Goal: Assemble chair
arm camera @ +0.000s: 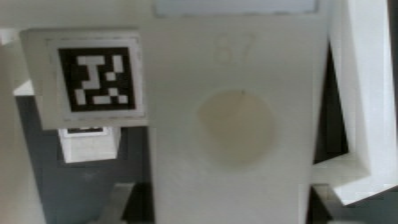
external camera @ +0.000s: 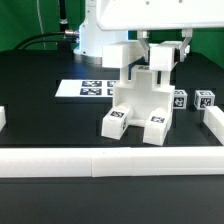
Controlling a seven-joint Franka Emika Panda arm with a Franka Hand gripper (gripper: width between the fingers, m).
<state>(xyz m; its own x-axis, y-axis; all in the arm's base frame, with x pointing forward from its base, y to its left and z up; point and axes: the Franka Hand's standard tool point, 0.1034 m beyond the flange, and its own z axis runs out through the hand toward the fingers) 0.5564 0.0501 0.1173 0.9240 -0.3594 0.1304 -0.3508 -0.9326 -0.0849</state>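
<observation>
Chair (external camera: 135,98) parts, matte white and already joined into a chunky body, stand about the middle of the desk (external camera: 40,125), a little toward its near edge in the exterior view. Two tagged feet (external camera: 112,123) point at the border rail (external camera: 100,160) that runs along that edge. The gripper (external camera: 165,45) hangs over the chair's top, its fingers (external camera: 146,44) apart with a level part between them. The pads press on it. The wrist view is filled by a broad white panel (arm camera: 231,120) with a square tag (arm camera: 100,78) on a separate piece to its left. Two small tagged blocks (external camera: 180,98) sit side by side near the desk's edge at the exterior view's right, apart from the chair. The marker board (external camera: 75,89) lies flat toward the far edge.
</observation>
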